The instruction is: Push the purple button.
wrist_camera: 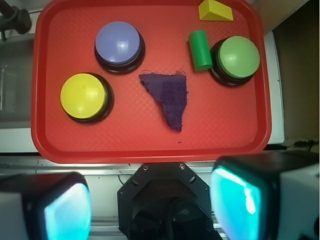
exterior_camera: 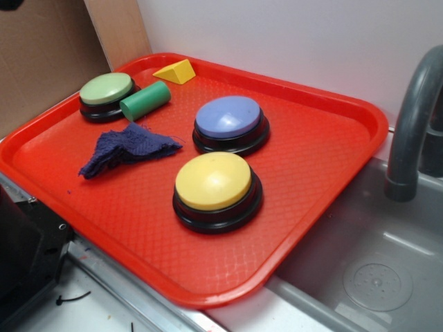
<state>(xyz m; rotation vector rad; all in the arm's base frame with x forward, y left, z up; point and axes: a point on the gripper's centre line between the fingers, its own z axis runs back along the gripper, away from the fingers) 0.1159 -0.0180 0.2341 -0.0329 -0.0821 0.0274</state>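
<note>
The purple button has a periwinkle dome on a black base and sits mid-tray; it also shows in the wrist view, upper left. My gripper shows only in the wrist view, high above and back over the tray's near edge, well clear of the button. Its fingers with teal pads stand wide apart with nothing between them. The gripper is out of the exterior view.
On the red tray there are a yellow button, a green button, a green cylinder, a yellow wedge and a dark blue cloth. A grey sink and faucet lie to the right.
</note>
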